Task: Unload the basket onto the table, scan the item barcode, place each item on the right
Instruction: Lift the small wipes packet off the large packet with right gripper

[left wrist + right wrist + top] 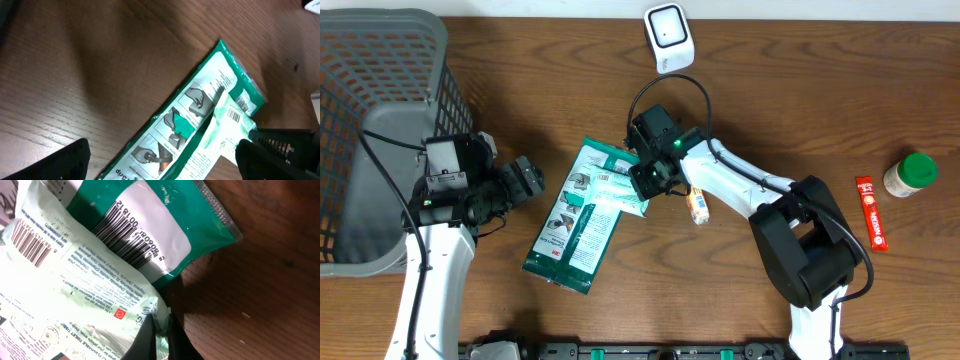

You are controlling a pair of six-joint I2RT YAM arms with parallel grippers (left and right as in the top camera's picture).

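**A:** Gripping the pale packet [618,190] by one corner: that's your right fingers [176,342], clenched on the crimped edge. The packet lies across the top end of the big green pack [572,225], mid-worktop [800,90], with the scanner [668,35] at the far edge.

**B:** And the left fingers [280,150]?

**A:** Spread wide and holding nothing, hovering beside the green pack's left edge.

**B:** So how do you make this lift count?

**A:** You've only got a corner, so I'd expect the packet to droop and swing. Raise it slowly, clear of the green pack, then turn its brown barcode [29,245] square to the scanner's window. Watch out: the green pack has a black barcode [127,235] right next to it. Show the scanner one, not both.

**B:** Containers?

**A:** The grey basket [380,60] is on your far left, and nothing shows inside the part in view. A green-lidded jar [908,175] stands far right with its lid on; I can't make out the contents. A red stick pack [870,212] lies beside it, and a small tube [698,205] lies just by your right arm.
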